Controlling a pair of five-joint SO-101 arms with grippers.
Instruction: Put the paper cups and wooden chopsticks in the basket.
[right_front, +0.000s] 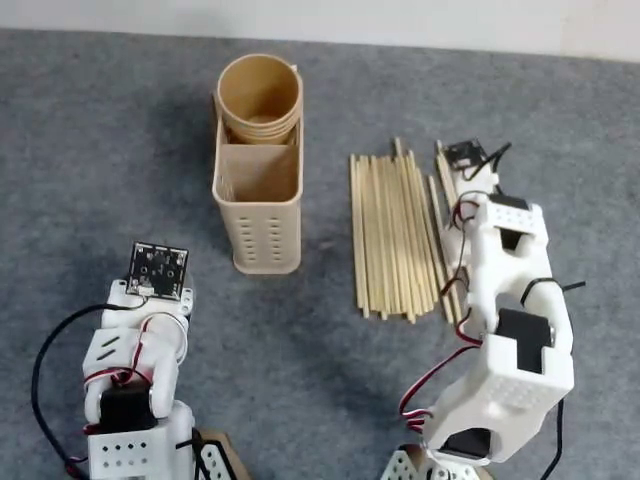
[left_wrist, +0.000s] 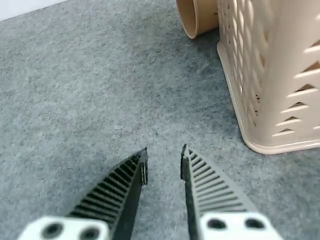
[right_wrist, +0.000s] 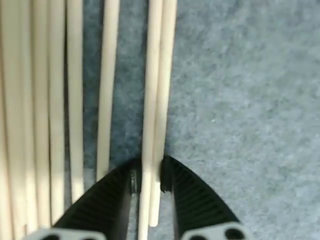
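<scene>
Right jaws pinch a chopstick pair (right_wrist: 156, 100) near one end, both sticks held between them. Other chopsticks (right_front: 395, 235) lie in a row just beside the jaws on the grey surface (right_front: 120, 150). Left jaws are slightly spread and empty, with the basket (left_wrist: 270, 75) ahead and off to one side. Paper cups (right_front: 260, 95) already sit nested in one compartment. Judgement: lift straight up, keep the sticks parallel, and lower them end-first into the free compartment.
</scene>
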